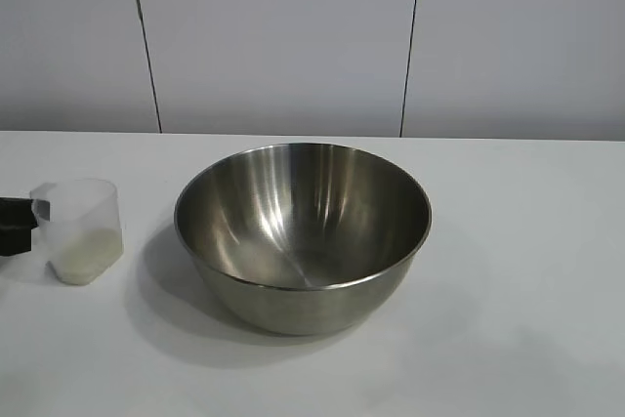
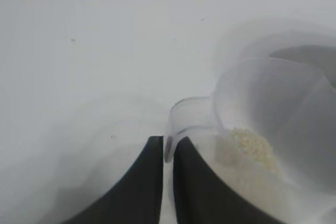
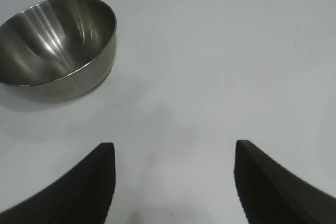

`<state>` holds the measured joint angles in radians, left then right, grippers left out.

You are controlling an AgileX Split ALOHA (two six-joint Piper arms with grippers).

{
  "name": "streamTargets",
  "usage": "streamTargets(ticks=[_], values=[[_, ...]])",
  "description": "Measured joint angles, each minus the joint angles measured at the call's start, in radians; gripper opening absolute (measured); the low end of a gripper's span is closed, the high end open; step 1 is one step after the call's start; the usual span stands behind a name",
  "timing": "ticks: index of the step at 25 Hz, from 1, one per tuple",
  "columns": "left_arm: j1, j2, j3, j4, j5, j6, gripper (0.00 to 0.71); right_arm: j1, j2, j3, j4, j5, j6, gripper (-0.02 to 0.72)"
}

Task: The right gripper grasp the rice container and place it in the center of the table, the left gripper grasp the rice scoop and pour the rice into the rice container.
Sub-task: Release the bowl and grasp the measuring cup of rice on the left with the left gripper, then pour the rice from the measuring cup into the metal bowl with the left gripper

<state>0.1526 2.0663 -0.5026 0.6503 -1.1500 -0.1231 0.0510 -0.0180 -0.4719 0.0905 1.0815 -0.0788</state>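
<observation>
The rice container (image 1: 303, 231), a large shiny steel bowl, stands empty in the middle of the white table; it also shows in the right wrist view (image 3: 55, 48). The rice scoop (image 1: 80, 229), a small clear plastic cup, stands upright at the far left with rice (image 1: 86, 253) in its bottom. My left gripper (image 1: 29, 217) is shut on the scoop's tab handle (image 2: 176, 129), as the left wrist view shows, with the rice (image 2: 252, 148) inside the cup. My right gripper (image 3: 173, 150) is open and empty over bare table, well away from the bowl.
A white panelled wall (image 1: 293, 36) runs along the table's far edge. Bare table lies to the right of the bowl and in front of it.
</observation>
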Motion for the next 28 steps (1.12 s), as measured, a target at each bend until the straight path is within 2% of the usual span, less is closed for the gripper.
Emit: streamTargets(ticks=[8,12,14,16,18,21,25,28], values=[[0.0,-0.04,0.0,0.043,0.008,-0.001,0.009,0.0,0.0,0.0,0.0,0.001,0.0,0.452],[-0.012,-0.177,0.001,0.047,0.022,-0.001,0.009,0.0,0.0,0.0,0.0,0.001,0.0,0.452],[-0.051,-0.281,0.001,0.044,0.07,0.013,0.009,0.0,0.0,0.0,0.0,0.001,0.0,0.452],[-0.12,-0.375,0.001,0.029,0.155,0.056,0.009,0.0,0.0,0.0,0.0,0.001,0.0,0.452],[-0.222,-0.464,0.004,-0.029,0.231,0.116,0.009,0.0,0.0,0.0,0.0,0.001,0.0,0.452],[-0.384,-0.542,0.005,-0.179,0.333,0.266,0.009,0.0,0.0,0.0,0.0,0.001,0.0,0.452],[-0.605,-0.554,0.006,-0.488,0.42,0.622,0.009,0.0,0.0,0.0,0.0,0.001,0.0,0.452],[-0.745,-0.554,0.008,-0.809,0.429,1.012,0.009,0.0,0.0,0.0,0.0,0.001,0.0,0.452]])
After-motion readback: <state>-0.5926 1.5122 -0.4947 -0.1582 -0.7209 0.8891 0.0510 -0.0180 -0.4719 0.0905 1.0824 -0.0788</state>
